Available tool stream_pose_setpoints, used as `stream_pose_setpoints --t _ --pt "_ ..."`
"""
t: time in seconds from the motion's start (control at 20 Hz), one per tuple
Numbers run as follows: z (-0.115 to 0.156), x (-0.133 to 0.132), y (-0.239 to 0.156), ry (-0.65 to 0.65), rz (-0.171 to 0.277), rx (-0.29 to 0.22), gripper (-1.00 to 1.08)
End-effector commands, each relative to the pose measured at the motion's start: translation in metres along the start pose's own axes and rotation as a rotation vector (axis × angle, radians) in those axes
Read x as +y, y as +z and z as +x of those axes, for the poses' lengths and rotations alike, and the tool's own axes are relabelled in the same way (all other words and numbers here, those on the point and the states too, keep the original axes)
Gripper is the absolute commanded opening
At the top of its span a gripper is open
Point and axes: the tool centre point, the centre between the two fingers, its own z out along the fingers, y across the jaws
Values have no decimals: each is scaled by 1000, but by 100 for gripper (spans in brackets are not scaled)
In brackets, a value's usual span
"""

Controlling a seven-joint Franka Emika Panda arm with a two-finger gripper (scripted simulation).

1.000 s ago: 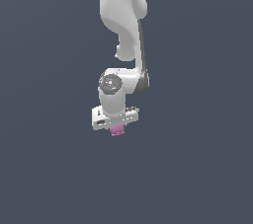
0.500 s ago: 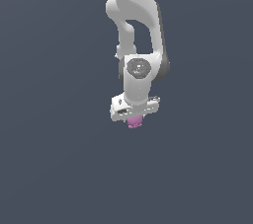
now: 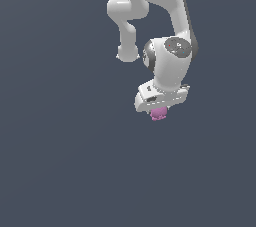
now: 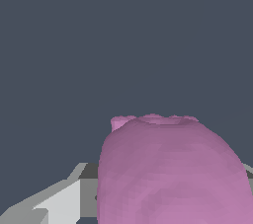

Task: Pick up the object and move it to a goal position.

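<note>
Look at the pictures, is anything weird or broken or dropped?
Nothing stands out. The small pink-purple lumpy blob sits tucked under the white gripper at the end of the white robot arm, not dropped. In the wrist view it fills the lower middle and right of the frame, whole and unbroken. Only plain dark grey and parts of the gripper fingers show around it.

Sim render: flat featureless grey-blue backdrop [image 3: 60, 161].

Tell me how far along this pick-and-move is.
Pickup looks done: the pink-purple blob sits under the gripper, large in the wrist view between the fingers. Carrying is in hand. No goal marker shows, so reaching it can't be confirmed.
</note>
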Motion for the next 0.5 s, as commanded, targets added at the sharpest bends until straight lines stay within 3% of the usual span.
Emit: stream_pose_setpoints --t 0.0,0.45 --pt "1 -15 -9 2 0 -1 -100" --pt "4 -25 -15 2 1 -1 -100"
